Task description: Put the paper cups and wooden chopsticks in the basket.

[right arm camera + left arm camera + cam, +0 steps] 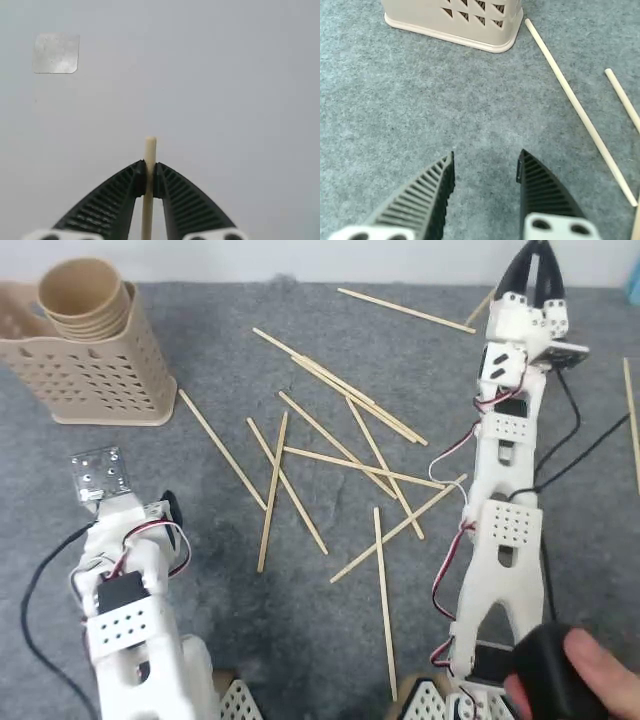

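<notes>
High view: the basket (110, 380) stands at the upper left of the grey tabletop (300, 640), with the stacked paper cups (85, 295) upright inside it. The loose chopsticks (365, 467) lie flat across the middle of the frame, crossing one another, most with their long axes on diagonals. The right tool (533, 275) is at the top right edge, pointing up the frame.

Left wrist view: the left tool (486, 154) hangs over bare tabletop with its jaws apart, gripping nothing. The basket's base sits at the top of the frame. A flat chopstick (575, 102) runs from beside the basket's corner diagonally down to the lower right.

Right wrist view: the right tool is clamped on the held chopstick (150, 147). Its long axis lies across the tool, and its blunt end pokes just past the fingertips toward a pale wall (225, 75).
</notes>
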You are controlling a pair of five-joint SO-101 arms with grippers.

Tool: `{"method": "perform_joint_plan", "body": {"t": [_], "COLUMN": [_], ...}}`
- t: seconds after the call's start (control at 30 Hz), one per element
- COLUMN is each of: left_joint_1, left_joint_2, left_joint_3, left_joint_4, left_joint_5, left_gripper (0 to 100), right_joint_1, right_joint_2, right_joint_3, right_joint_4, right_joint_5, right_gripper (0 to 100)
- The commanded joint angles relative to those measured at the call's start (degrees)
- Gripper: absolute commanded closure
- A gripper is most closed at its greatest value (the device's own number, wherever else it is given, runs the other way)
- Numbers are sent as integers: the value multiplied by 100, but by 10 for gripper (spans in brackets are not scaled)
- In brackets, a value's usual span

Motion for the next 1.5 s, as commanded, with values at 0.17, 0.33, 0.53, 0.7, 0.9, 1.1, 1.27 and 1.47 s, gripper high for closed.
{"method": "perform_joint_plan", "body": {"t": [0.17, 0.33, 0.53, 0.7, 0.9, 1.1, 1.27, 1.47], "left_joint_1": [-18, -18, -9, -9, -9, -9, -9, 9], "left_joint_2": [-123, -123, -123, -123, -123, -123, -123, -123], "left_joint_3": [-66, -75, -75, -84, -84, -57, -57, -57], "left_joint_4": [176, 176, 185, 185, 149, 9, 9, -18], "left_joint_5": [-35, -35, -35, -35, -35, -26, -26, -35], "left_gripper": [802, 810, 878, 877, 877, 877, 877, 877], "right_joint_1": [57, -22, 31, 66, 251, 646, 875, 1560], "right_joint_2": [4, -40, -242, -268, -321, -312, -180, 629], "right_joint_3": [-281, -246, 633, 862, 844, 844, 905, 905], "right_joint_4": [-418, -611, -646, -646, -655, -655, -585, -646], "right_joint_5": [62, 62, 62, 62, 62, 18, -615, -615], "right_gripper": [990, 990, 989, 989, 989, 991, 992, 992]}}
